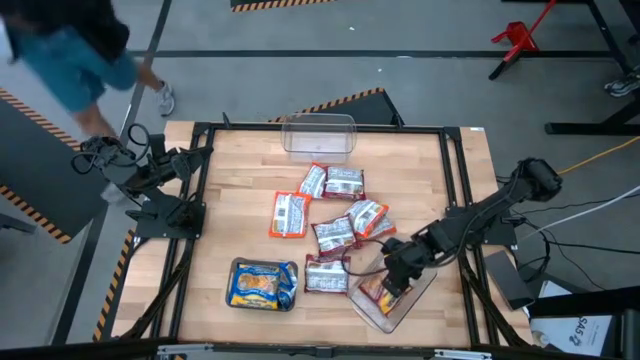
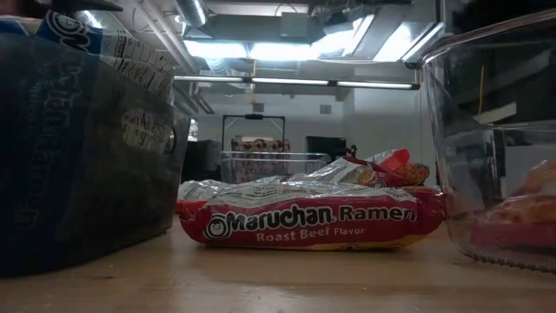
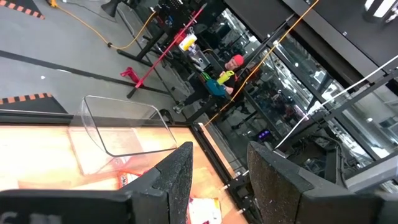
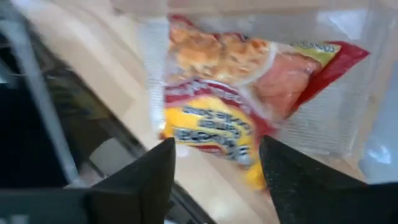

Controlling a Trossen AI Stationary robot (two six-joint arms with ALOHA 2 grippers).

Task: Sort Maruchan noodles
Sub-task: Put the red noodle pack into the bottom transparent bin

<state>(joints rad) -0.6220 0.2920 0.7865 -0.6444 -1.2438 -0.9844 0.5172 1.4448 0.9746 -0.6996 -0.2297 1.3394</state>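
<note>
From above, the right pincer (image 1: 393, 283) hangs over a clear tub (image 1: 415, 298) at the near right of the tabletop (image 1: 240, 190), and an orange-red packet (image 1: 376, 292) lies inside that tub. The right wrist view gives what the overhead cannot: the two dark fingers (image 4: 146, 180) stand apart with nothing between them, and the packet (image 4: 239, 106) lies loose on the tub's floor beyond them.

The left pincer (image 3: 214, 180) sits over the left margin of the tabletop, near the frame rails (image 1: 185, 215). Its own camera shows its fingers parted a moderate way and empty, looking toward a second clear tub (image 3: 127, 127), which the high view places at the far edge, centre (image 1: 318, 135).

The low view alone makes lettering readable: a red packet (image 2: 317, 224) marked Roast Beef Flavor lies flat in front, with a dark container (image 2: 82, 148) close on one side and a clear tub wall (image 2: 495, 130) on the other.

Counted from above: two clear tubs, one grey tray (image 1: 263, 285) holding blue-and-yellow packets (image 1: 262, 284) (how many I cannot tell), one packet in the near tub, and seven loose packets (image 1: 335, 225) clustered mid-tabletop, one of them an orange-edged one (image 1: 289, 215) at the cluster's left. A person (image 1: 70, 60) stands beyond the far left corner.
</note>
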